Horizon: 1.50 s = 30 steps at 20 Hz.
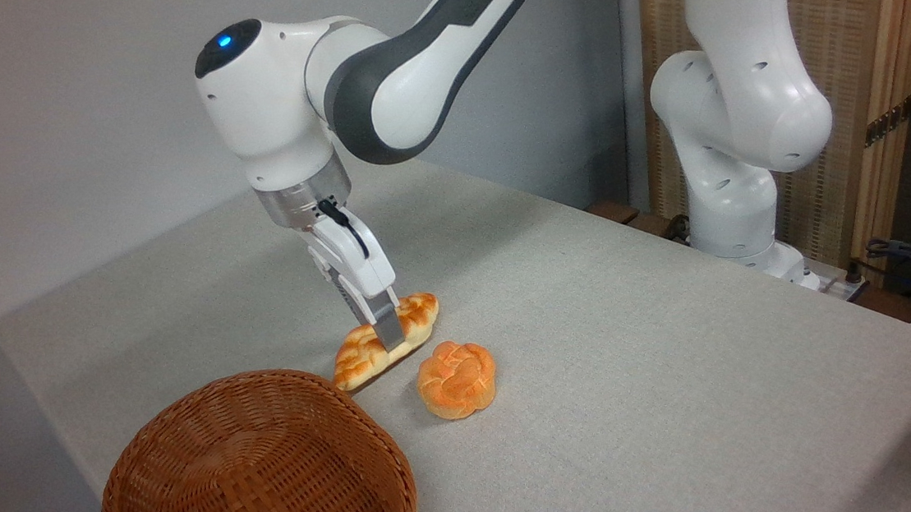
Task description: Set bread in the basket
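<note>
The hand (391, 340) is being held low over the grey surface (639, 372), reached down from the white and dark-grey arm (375, 90) that is being stretched in from the upper right. The bread (361, 359), the long plaited loaf with pale yellow folds and toasted ridges, is being straddled at about its middle by the hand, and one metal finger (389, 330) is being seen flat against the near side of the loaf; the far finger is being hidden behind it, so whether the loaf is being squeezed or only bracketed cannot be told from here. The loaf is being shown lying slantwise, its right end pointing up and away, its left end being brought close to the rim of the basket (196, 493). Whether that end is resting on the cloth or just clear of it cannot be made out. The reddish-brown wicker basket is being seen at the lower left, open side up, with nothing being shown inside it. A round orange knotted bun (456, 379) is being left on the surface just to the right of the loaf, near it but apart. The arm's white base (736, 207) is being seen mounted at the far right edge.
</note>
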### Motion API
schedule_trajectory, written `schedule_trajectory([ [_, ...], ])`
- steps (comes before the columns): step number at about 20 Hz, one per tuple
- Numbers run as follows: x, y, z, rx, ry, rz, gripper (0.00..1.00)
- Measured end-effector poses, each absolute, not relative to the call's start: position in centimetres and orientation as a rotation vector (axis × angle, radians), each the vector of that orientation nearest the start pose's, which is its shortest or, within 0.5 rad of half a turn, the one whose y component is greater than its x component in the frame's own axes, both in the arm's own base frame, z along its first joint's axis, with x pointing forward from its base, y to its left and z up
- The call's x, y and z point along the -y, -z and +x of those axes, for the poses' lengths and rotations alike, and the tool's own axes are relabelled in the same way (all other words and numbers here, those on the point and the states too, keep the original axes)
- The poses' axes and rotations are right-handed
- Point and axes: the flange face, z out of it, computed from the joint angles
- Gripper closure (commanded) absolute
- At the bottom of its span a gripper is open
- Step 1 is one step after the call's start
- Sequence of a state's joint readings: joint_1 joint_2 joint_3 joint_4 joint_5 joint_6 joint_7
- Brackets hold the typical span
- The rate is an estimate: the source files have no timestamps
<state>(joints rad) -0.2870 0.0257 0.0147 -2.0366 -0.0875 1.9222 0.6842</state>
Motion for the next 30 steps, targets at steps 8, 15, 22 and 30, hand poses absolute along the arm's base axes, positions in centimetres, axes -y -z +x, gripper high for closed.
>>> schedule_trajectory([
  [8,15.4,-45.7,51.8,-1.430,-0.068,-2.955,0.52],
  [15,14.3,-50.9,53.3,-1.392,0.111,-2.964,0.51],
  [22,9.5,-53.3,57.1,-1.191,0.482,-2.994,0.18],
  [30,7.7,-50.8,61.2,-0.993,0.776,-2.968,0.00],
])
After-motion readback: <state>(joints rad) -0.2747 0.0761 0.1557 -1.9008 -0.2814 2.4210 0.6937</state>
